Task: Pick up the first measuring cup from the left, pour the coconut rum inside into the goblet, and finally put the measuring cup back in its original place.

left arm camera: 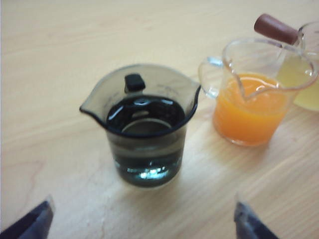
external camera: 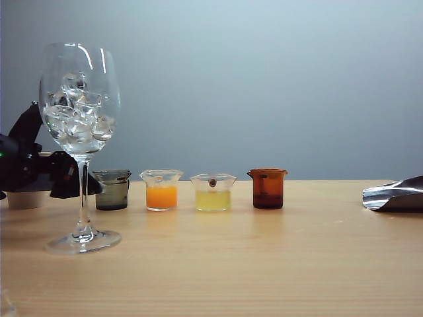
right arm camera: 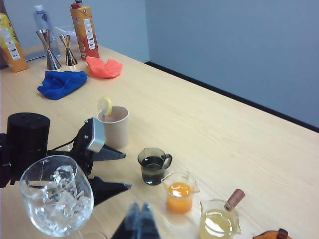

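Measuring cup (left arm camera: 145, 127) before (open) left gripper (left arm camera: 142, 221).

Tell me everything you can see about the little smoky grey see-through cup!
The small smoky dark-grey translucent measuring cup stands upright on the light wooden table, first in the row of cups. It has a pour lip, a small side handle and clear liquid inside. The open left gripper is beside it, its fingers not touching it.
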You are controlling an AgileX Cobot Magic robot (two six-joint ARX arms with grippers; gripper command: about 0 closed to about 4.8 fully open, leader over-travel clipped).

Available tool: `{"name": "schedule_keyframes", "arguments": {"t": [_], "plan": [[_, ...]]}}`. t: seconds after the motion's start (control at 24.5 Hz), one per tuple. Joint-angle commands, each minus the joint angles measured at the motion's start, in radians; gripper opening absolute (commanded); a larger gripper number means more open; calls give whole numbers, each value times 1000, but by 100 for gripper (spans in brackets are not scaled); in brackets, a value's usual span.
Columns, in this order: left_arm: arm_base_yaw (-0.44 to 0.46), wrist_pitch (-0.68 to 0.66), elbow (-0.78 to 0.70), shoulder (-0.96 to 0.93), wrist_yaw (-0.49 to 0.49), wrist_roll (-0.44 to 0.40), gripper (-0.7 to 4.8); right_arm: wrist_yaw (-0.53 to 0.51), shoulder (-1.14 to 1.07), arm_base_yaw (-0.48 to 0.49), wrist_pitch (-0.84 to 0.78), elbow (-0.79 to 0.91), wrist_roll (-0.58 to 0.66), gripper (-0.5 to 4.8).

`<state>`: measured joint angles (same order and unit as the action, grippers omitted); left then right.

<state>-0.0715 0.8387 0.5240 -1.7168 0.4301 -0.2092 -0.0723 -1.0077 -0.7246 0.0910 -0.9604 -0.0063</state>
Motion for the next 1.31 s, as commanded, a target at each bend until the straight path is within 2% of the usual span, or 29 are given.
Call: {"name": "schedule_keyframes", "arguments": {"t": [0.04,0.12,0.25,0.37,0.65,1.15,1.31], "plan": [[-9,50,23,-31,0,40,479,0,3,0,2,-2,-3,-6],[-34,66,50,-79,-5,67,479,0,1,0,9,-2,-3,-6],[-60,93,77,-128,-22,64,479,3,1,0,19,-2,-7,-6],[-81,97,105,-162,-77,64,479,2,-3,0,38,-2,-9,-6],[-83,103,161,-200,-139,65,479,2,-7,0,48,-2,-14,-6],[-88,106,201,-238,-138,90,479,2,-9,0,48,-1,-14,-6],[-88,119,205,-249,-138,139,479,2,-9,0,47,11,-14,-6]]}}
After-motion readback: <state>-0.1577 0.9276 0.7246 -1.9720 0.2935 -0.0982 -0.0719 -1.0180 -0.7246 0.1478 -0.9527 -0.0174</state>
